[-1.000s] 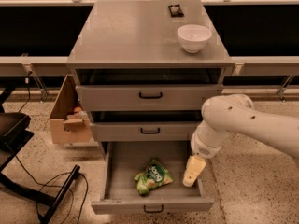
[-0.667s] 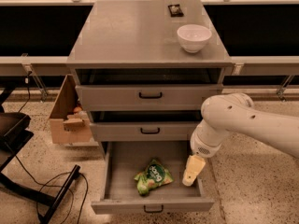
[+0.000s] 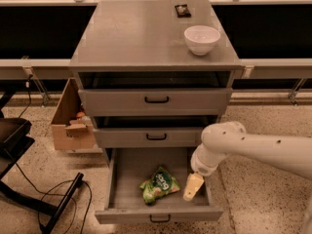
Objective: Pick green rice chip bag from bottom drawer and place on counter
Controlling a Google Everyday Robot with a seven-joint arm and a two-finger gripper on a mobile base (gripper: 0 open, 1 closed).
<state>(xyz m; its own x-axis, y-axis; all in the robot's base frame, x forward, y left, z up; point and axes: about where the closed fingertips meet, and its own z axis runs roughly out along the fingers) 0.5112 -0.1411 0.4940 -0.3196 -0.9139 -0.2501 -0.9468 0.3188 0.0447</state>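
gripper (image 3: 193,186) hangs beside green rice chip bag (image 3: 159,185) in bottom drawer (image 3: 130,175), its grip unclear

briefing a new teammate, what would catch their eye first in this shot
The bright green bag lying in the open bottom drawer stands out against the grey. Beside it, a white arm reaches in from the right, its pincer low in the same drawer, not touching the bag. A white bowl sits on the counter, toward its right side.
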